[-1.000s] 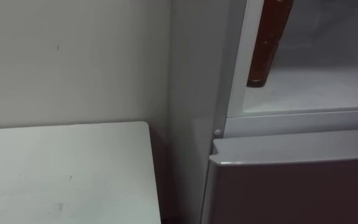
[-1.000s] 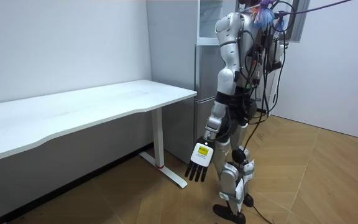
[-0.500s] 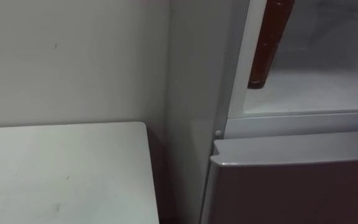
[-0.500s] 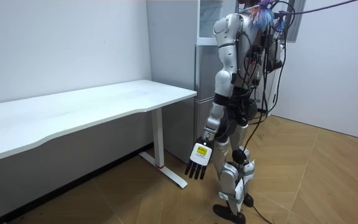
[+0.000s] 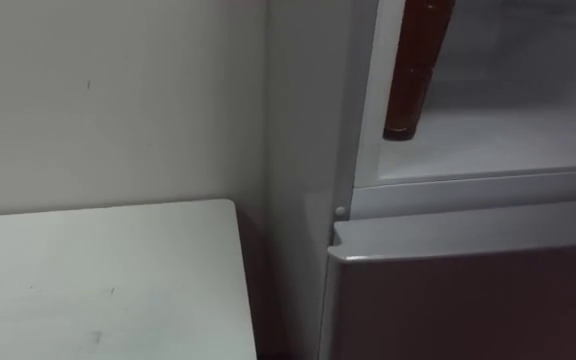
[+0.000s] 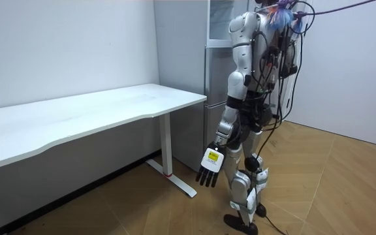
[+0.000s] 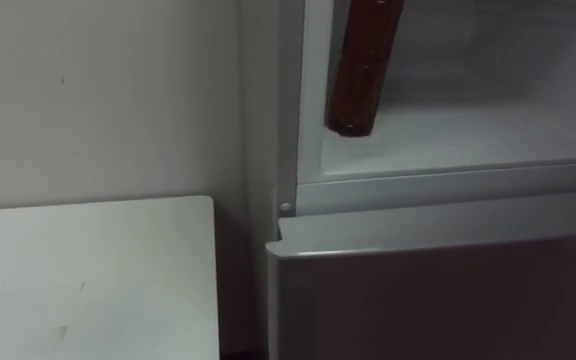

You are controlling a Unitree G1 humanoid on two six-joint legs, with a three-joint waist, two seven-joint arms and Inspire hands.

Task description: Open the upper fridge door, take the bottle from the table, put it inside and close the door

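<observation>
Calling this one mostly done but not finished, tbh. The robot stands right up against the fridge (image 6: 215,78), next to the end of the white table (image 6: 109,108). The brown bottle (image 5: 413,75) is up in the open upper compartment (image 5: 528,60), roughly upright with a slight lean, hard over on the left side of the opening. Its bottom end is low, over the white shelf floor (image 5: 508,140) in the picture, and it's just inside the left door frame (image 5: 368,110) in the right eye view. So it's past the frame, but I can't say whether the base touches the shelf. The bottle's top runs off the upper edge, so I can't tell how, or if, it's being gripped. The left hand (image 6: 209,171) is out of the job entirely: it hangs by the thigh with fingers straight and loose, holding nothing. The lower door (image 5: 468,300) looks shut. Done, I'd say: getting to the fridge, upper section open, bottle brought inside. Left, my guess: set it down and let go if that hasn't happened yet, then close the upper door.
</observation>
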